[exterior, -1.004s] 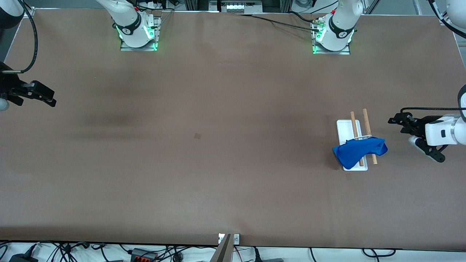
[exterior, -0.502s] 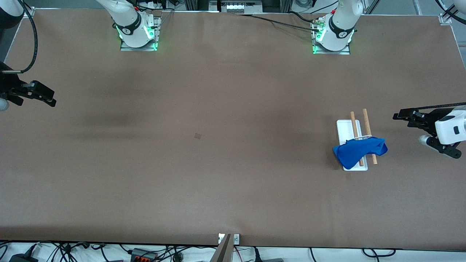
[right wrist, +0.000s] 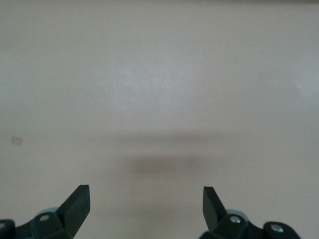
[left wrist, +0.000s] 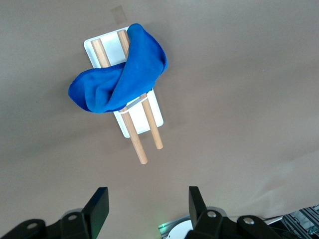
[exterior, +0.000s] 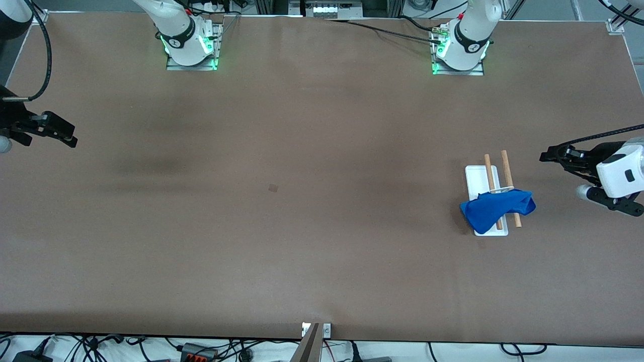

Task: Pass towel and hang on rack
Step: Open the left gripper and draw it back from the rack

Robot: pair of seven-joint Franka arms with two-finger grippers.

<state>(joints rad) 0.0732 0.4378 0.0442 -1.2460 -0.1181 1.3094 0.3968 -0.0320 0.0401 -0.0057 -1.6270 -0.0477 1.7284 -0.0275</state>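
Note:
The rack (exterior: 477, 177) has a white flat base and two light-brown wooden rods, and it stands toward the left arm's end of the table. A blue towel (exterior: 495, 208) lies draped across both rods at the end of the rack nearer the front camera. In the left wrist view the towel (left wrist: 119, 82) hangs over the rack (left wrist: 149, 112). My left gripper (exterior: 610, 201) is open and empty over the table, beside the rack and apart from it; it also shows in the left wrist view (left wrist: 149, 206). My right gripper (exterior: 53, 131) is open and empty over the right arm's end of the table, waiting; it also shows in the right wrist view (right wrist: 144, 204).
The brown table top (exterior: 322, 241) carries a small dark square mark (exterior: 273, 188) near the middle. The two arm bases (exterior: 191, 48) (exterior: 460, 53) stand along the edge farthest from the front camera. Cables lie below the near edge.
My left gripper has drawn away from the rack toward the left arm's end of the table. The towel stays draped on the rods. The right arm has not moved.

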